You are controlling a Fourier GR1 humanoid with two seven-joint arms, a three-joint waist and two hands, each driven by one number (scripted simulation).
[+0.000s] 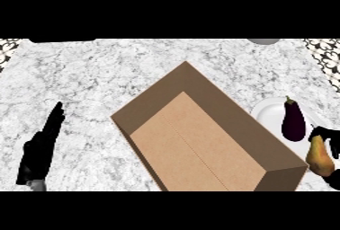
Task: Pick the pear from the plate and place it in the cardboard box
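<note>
Pear [319, 156], one; eggplant [293, 121], one; box [206, 134], one.

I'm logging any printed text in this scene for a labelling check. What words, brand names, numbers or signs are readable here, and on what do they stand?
None: no readable text shows anywhere in the head view.
The cardboard box has plain brown walls and floor, no print.
The plate, the pear and the eggplant carry no label.
The marbled counter shows only its pattern.
</note>
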